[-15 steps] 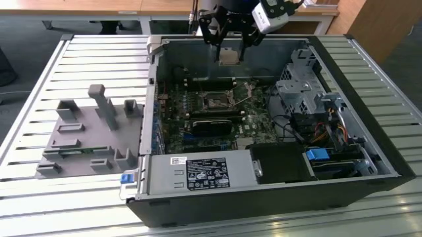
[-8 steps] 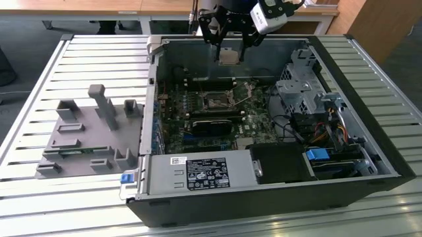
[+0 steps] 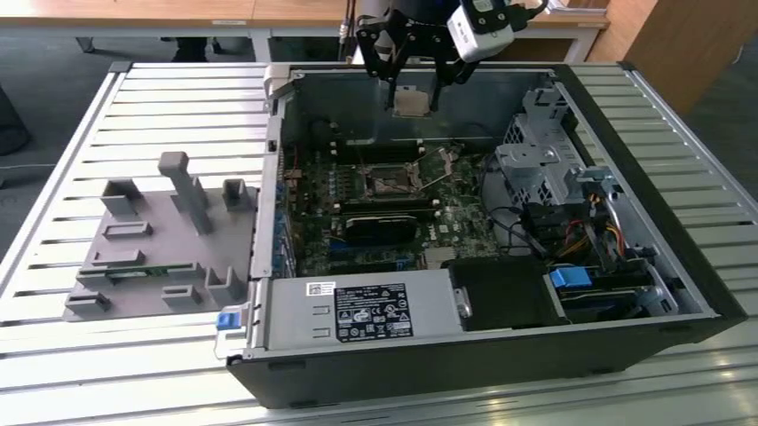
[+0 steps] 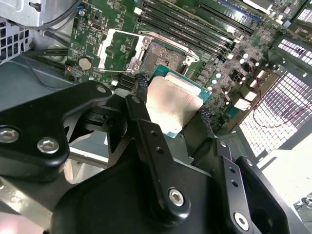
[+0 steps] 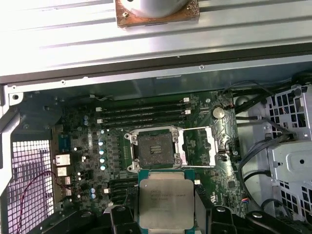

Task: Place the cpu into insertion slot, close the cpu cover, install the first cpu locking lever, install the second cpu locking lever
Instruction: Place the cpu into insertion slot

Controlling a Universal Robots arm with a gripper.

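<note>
In the exterior view we look from high up and far back, down into the whole open computer case on the slatted table. In the first wrist view we ride on the arm and look down, close, past the cpu to the insertion slot. In the second wrist view we peek from behind the gripper, tilted and very near. All three views share the cpu, the insertion slot and the green board.
</note>
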